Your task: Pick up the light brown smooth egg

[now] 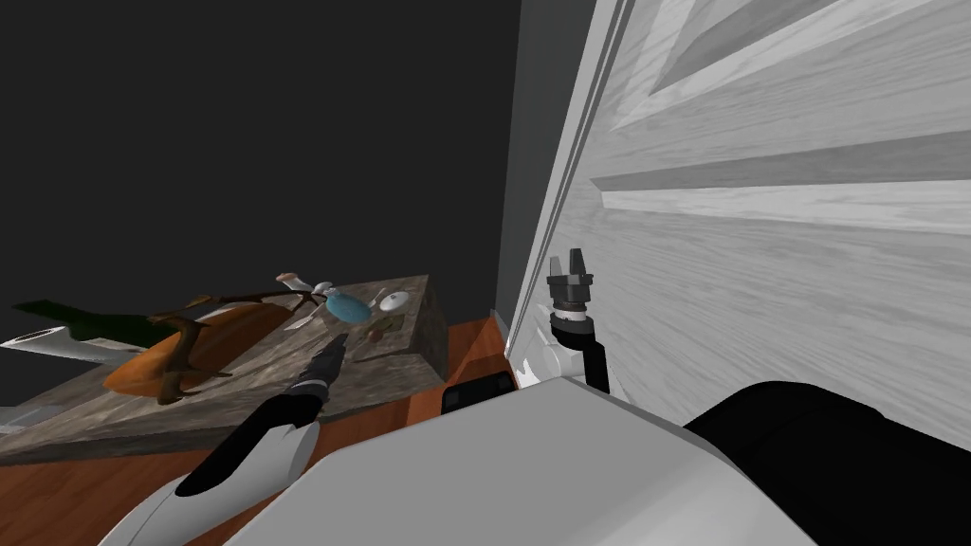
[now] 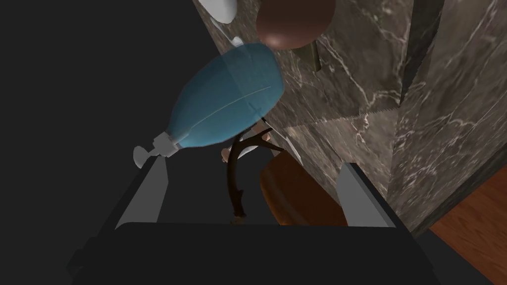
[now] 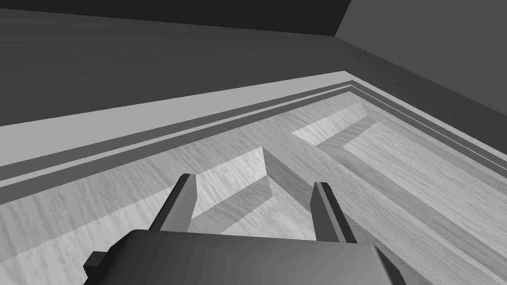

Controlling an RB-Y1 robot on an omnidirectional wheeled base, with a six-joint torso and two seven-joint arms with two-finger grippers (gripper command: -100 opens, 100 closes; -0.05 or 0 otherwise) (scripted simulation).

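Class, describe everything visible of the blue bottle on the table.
The blue bottle is see-through and plump, narrowing to a short white neck with a small white cap. A faint seam runs along its body. It lies on its side on the dark marbled table, beside a brown egg, neck toward the open left gripper.

A brown marbled counter (image 1: 95, 408) stands on reddish wood floor (image 1: 57, 493) beside a pale panelled door (image 1: 759, 284), dark wall (image 1: 237, 142) behind.

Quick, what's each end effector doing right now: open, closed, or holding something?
Left end effector: open, holding nothing.
Right end effector: open, holding nothing.
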